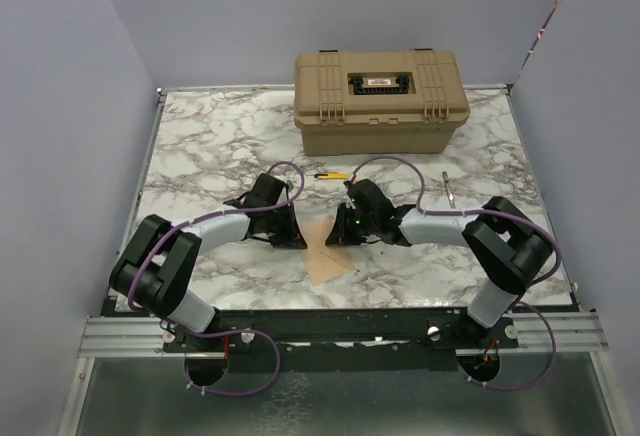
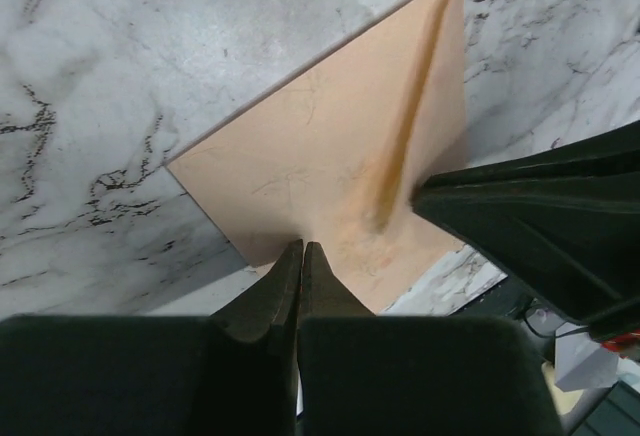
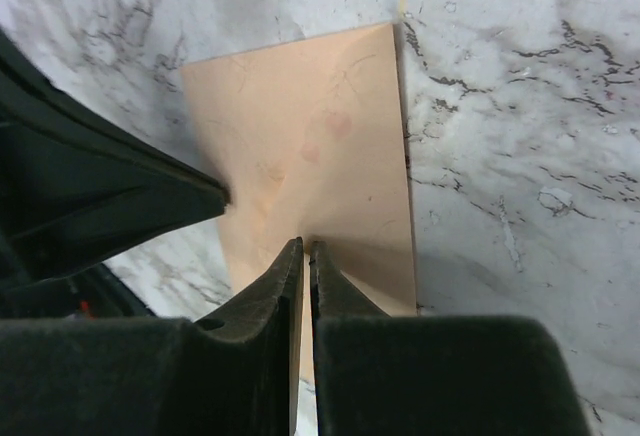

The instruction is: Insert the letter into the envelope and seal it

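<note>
One peach-tan paper piece lies between the two arms at the table's near middle. It also shows in the left wrist view and the right wrist view. No pale yellow flap shows, so I cannot tell whether it is the letter or the closed envelope; no second piece is in view. My left gripper is shut and empty over the paper. My right gripper is almost shut over the paper too, with nothing between the fingers. A raised ridge runs across the paper.
A tan plastic toolbox stands at the back of the marble table. A yellow pen lies behind the grippers and a thin metal tool lies to the right. Grey walls close in both sides.
</note>
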